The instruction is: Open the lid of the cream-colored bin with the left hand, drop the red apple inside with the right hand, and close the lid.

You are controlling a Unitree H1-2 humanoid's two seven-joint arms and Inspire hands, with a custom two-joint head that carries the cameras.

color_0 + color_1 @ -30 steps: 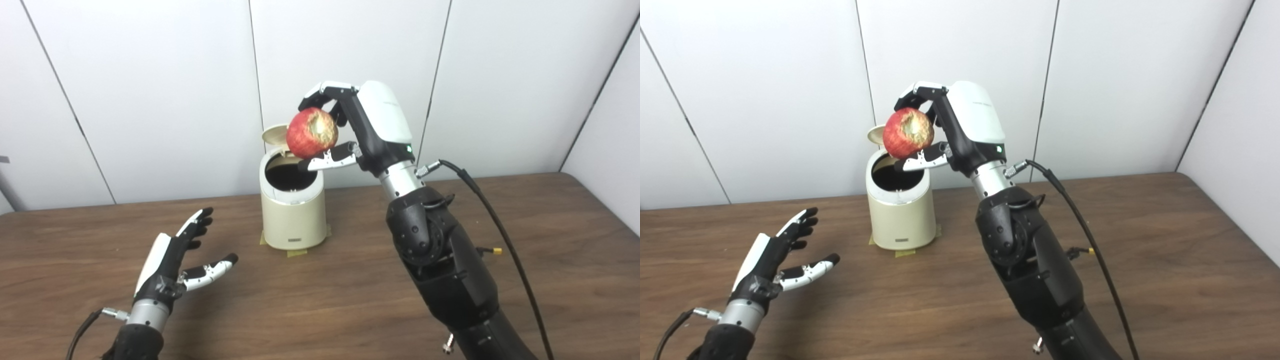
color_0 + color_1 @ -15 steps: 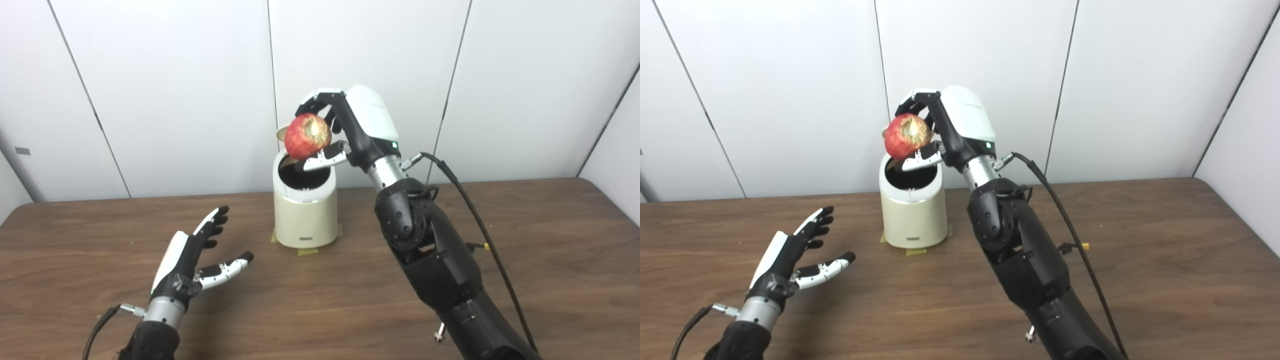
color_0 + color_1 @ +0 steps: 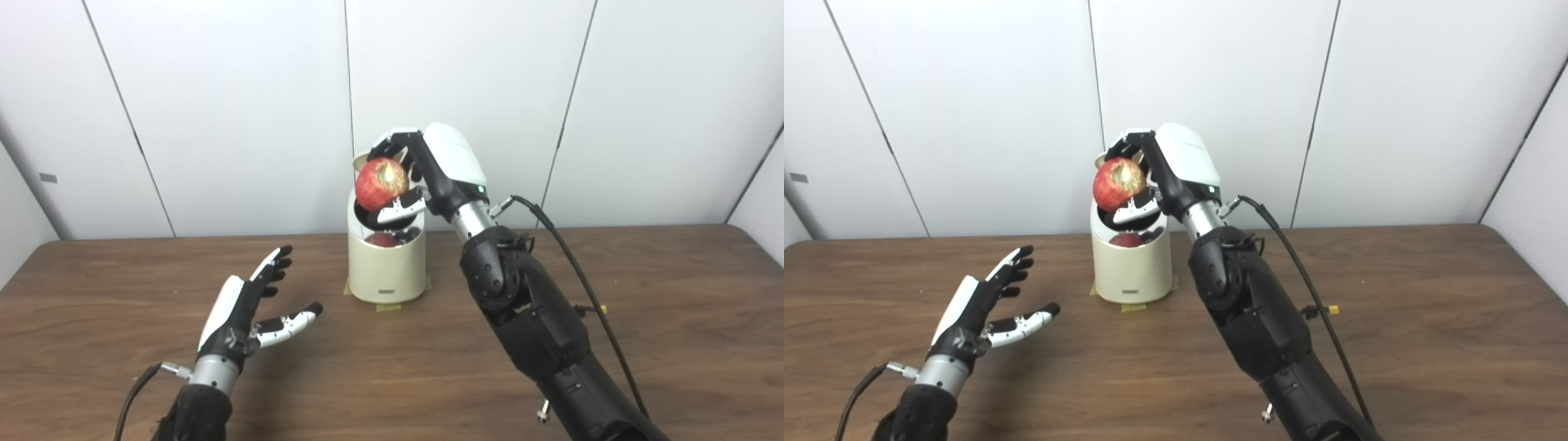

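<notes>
The cream-colored bin (image 3: 387, 269) stands at the back middle of the wooden table (image 3: 674, 318). Its lid (image 3: 361, 161) is up behind the opening, mostly hidden by the apple. My right hand (image 3: 450, 162) is shut on the red apple (image 3: 381, 184) and holds it just above the bin's open mouth, thumb under it. A red patch (image 3: 383, 239) shows inside the bin; I cannot tell whether it is a reflection. My left hand (image 3: 251, 309) is open and empty, palm facing right, above the table to the bin's front left.
Yellow tape (image 3: 387, 307) sticks out under the bin. A black cable (image 3: 569, 245) runs from my right wrist down along the arm. White wall panels (image 3: 184, 92) stand right behind the table's far edge.
The camera has shifted, moving the whole scene right. Relative to the bin, my right hand has lowered the apple closer to the opening. The left hand keeps its pose.
</notes>
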